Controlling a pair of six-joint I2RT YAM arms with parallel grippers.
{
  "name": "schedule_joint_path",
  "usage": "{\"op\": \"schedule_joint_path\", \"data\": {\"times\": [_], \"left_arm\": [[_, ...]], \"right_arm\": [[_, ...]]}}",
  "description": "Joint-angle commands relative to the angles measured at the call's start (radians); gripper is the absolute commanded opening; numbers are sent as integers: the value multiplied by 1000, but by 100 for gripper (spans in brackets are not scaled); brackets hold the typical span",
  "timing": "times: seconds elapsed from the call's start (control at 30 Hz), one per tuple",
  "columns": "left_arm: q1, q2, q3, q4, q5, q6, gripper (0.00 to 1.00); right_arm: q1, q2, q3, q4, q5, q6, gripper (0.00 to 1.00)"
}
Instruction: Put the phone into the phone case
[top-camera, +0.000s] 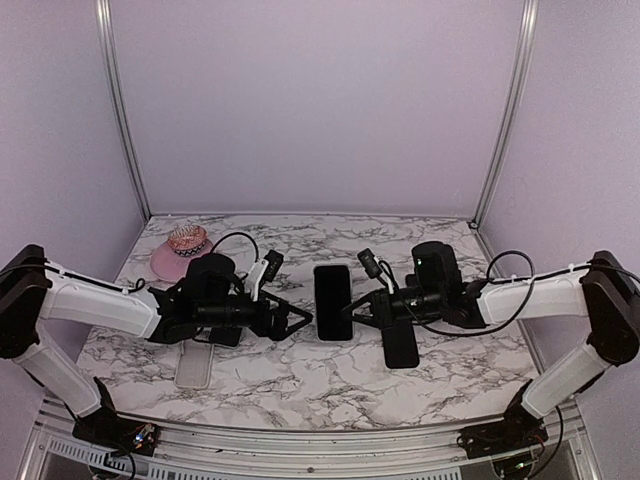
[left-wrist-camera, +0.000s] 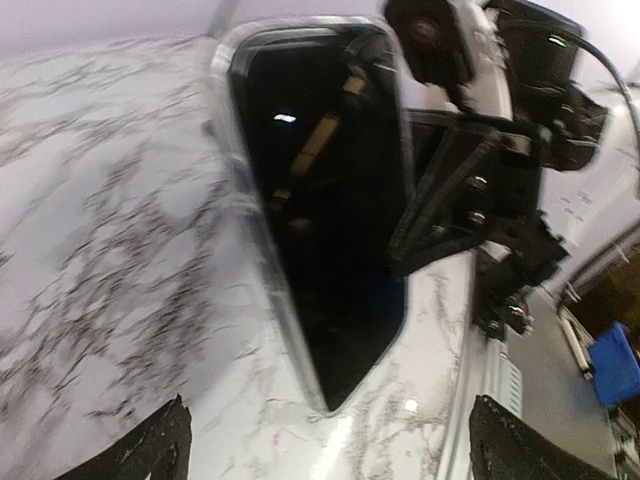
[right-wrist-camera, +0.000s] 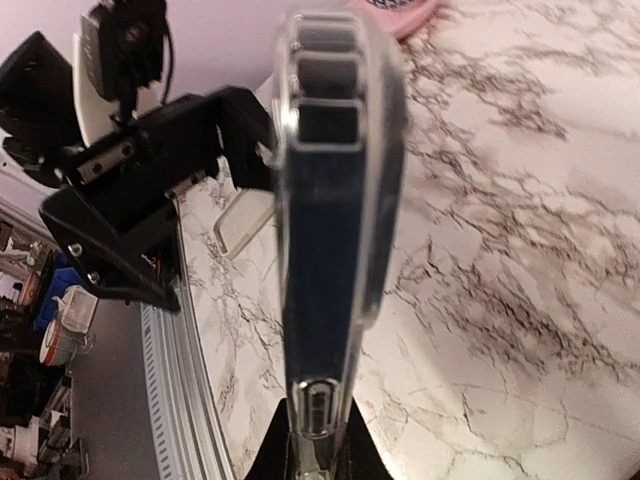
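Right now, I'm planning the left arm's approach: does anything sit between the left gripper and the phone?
Nothing visible does. The open left gripper faces the phone directly; the right gripper grips its far side.

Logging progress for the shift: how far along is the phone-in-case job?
Not done yet: the phone is out of the clear case, which lies empty on the table. In hand: the right gripper has its fingers shut on the phone's edge, and the left gripper stands open beside it. Left: fit the phone into the case, check that every corner is snapped in, then set it down.
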Motion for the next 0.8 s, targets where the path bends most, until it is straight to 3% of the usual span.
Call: {"op": "schedule_joint_path", "data": {"times": [0.0,0.1,0.23,0.43,0.57,0.63,0.7,0.77], "left_arm": [[30,-15,206,-699,-550,68,99],[70,-2,259,-863,-667,73,99],[160,-22,213,-903,-622,41,99],[225,150,280,-994,-592,55,99],[228,192,311,-1027,-635,44,99],[226,208,319,-1030,-612,33,99],[221,228,326,-1036,-590,24,99],[207,242,337,-1043,-594,20,99]], "right_arm": [[-45,77,16,-123,10,136,0],[-79,164,21,-173,-7,187,0],[-105,237,42,-242,24,193,2],[-104,225,115,-468,222,128,49],[-87,182,145,-552,327,98,70],[-71,175,175,-600,379,81,87],[-53,180,205,-648,435,65,97],[-36,187,237,-684,482,50,98]]}}
